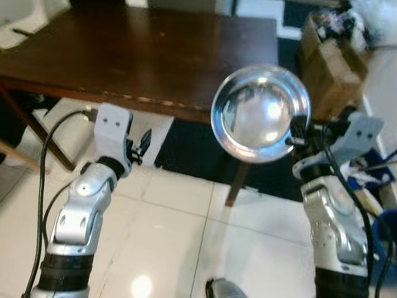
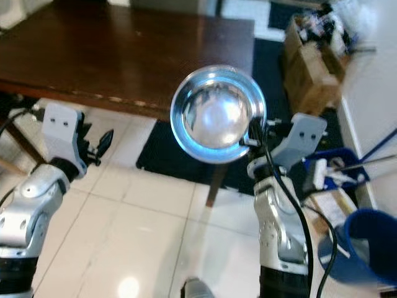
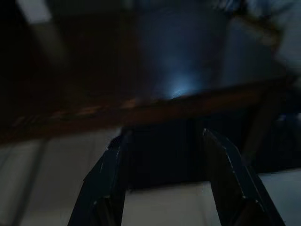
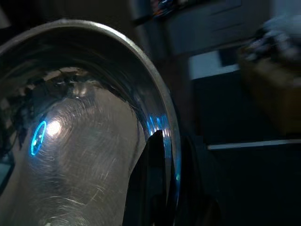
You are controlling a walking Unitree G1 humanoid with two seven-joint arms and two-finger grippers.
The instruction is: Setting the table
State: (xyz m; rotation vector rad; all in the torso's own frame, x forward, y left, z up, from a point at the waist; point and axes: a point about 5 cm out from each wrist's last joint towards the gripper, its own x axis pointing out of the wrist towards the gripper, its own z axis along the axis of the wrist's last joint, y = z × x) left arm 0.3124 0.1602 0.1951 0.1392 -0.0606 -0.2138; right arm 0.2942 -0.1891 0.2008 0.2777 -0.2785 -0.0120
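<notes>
Steel bowl (image 1: 260, 113) pinched at its rim by right gripper (image 1: 296, 131); left gripper (image 1: 144, 144) parted, empty.

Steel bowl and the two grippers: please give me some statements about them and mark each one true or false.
1. The right gripper pinches the rim of the steel bowl. True.
2. The bowl rests on the wooden table. False: it is held in the air, in front of the table's near edge, over the floor.
3. The left gripper carries a plate. False: its fingers are apart with nothing between them.
4. The bowl has nothing in it. True: only reflections show on its inside.
5. A cardboard box stands on the robot's right, beside the table. True.
</notes>
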